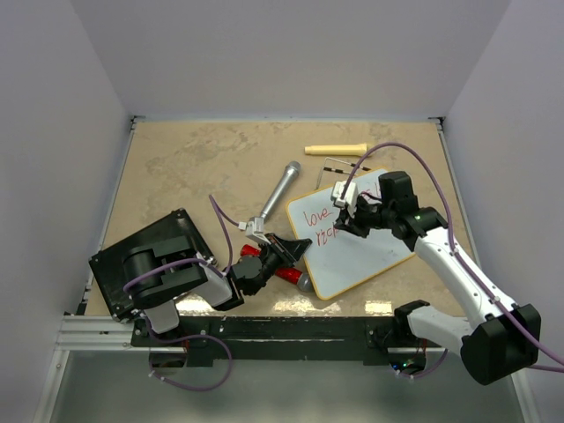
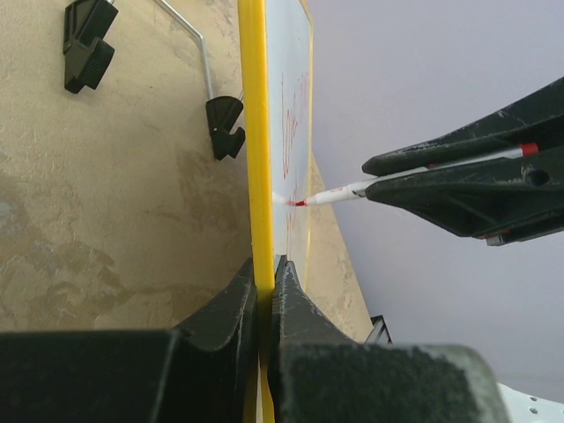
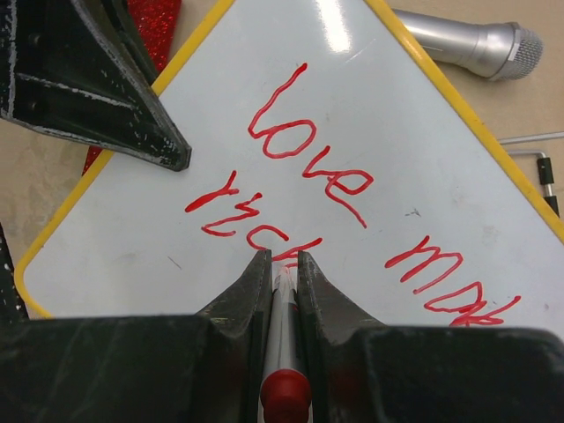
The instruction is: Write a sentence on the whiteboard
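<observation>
Two black grippers met at the small glossy white whiteboard (image 1: 361, 256) (image 3: 397, 115) (image 2: 291, 88) with a thin yellowish frame, which lay skewed on the mottled beige worktop (image 1: 194, 167), right of centre. The left gripper (image 1: 295, 250) (image 2: 264, 275) was clenched on the board's left frame edge. The right gripper (image 1: 344, 226) (image 3: 282, 264) (image 2: 370, 169) was grasping a slim white marker (image 3: 282, 352) (image 2: 339, 193) with a red end cap, its red tip touching the board at the second line. The red handwritten sentence (image 1: 322, 225) (image 3: 308, 159) began with "love"; the words beside and below it were hard to read. A silver microphone (image 1: 280, 189) (image 3: 467, 44) lay just beside the board's far-left corner. A pale yellow cylinder (image 1: 335, 149) lay near the back wall. A black flat box (image 1: 176, 222) sat under the left arm.
</observation>
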